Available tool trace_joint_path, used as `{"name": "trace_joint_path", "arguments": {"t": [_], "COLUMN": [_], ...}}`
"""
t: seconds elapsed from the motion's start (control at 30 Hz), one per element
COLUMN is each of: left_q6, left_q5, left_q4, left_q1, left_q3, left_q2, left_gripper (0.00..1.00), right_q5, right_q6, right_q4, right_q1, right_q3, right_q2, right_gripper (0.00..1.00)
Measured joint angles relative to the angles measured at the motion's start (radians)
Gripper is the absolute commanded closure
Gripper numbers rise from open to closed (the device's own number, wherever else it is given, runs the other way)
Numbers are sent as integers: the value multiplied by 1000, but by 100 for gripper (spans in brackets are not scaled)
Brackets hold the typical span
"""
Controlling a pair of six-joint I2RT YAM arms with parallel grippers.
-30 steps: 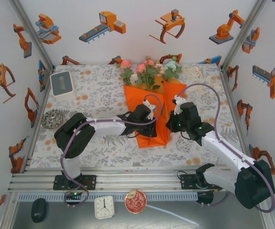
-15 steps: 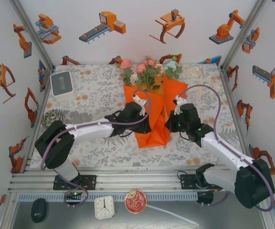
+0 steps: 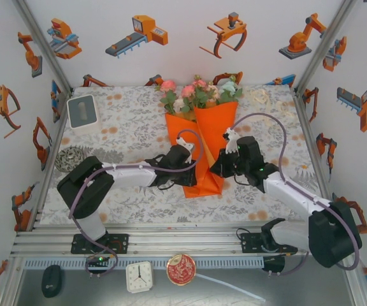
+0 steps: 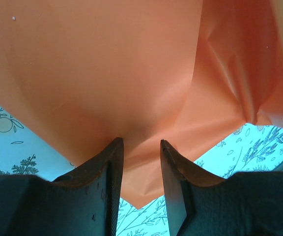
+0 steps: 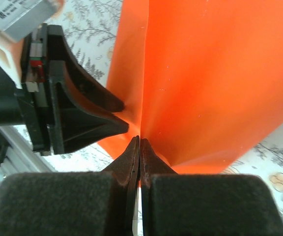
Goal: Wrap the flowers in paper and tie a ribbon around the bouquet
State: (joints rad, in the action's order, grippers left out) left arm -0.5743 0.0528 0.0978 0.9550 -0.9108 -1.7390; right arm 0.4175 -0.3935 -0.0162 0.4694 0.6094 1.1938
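Note:
The flowers (image 3: 196,94), pink, cream and pale blue roses, stick out of the far end of the orange paper (image 3: 202,137). The paper is folded into a cone, making the bouquet (image 3: 199,150), which lies mid-table. My right gripper (image 3: 216,167) (image 5: 139,138) is shut on the paper's edge near the cone's lower right. My left gripper (image 3: 196,171) (image 4: 141,142) stands partly open at the cone's lower left. Its fingertips (image 5: 117,123) rest against the paper and nothing sits deep between them. The ribbon (image 3: 258,97) lies bunched at the back right.
A white box (image 3: 81,111) stands at the back left. A metal ring (image 3: 69,158) lies by the left wall. A clock (image 3: 139,276), a red disc (image 3: 181,269) and a black mouse (image 3: 51,280) sit on the near ledge. Patterned walls close three sides.
My right gripper moved left and carried the paper's right flap over the stems, narrowing the cone. My left gripper moved slightly left, staying at the cone's lower left.

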Motion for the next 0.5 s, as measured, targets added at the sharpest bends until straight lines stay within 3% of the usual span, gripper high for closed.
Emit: {"name": "trace_joint_path", "arguments": {"t": [0.5], "left_q6": [-14], "left_q5": [-15], "left_q4": [6], "left_q1": [-1], "left_q3": [0], "left_q2": [4], "left_gripper": [62], "right_q5": [65], "right_q6": [-63], "right_q4": [-113], "right_q1": [71], "right_q3": [26], "right_q2": [216], "right_gripper": [96]}}
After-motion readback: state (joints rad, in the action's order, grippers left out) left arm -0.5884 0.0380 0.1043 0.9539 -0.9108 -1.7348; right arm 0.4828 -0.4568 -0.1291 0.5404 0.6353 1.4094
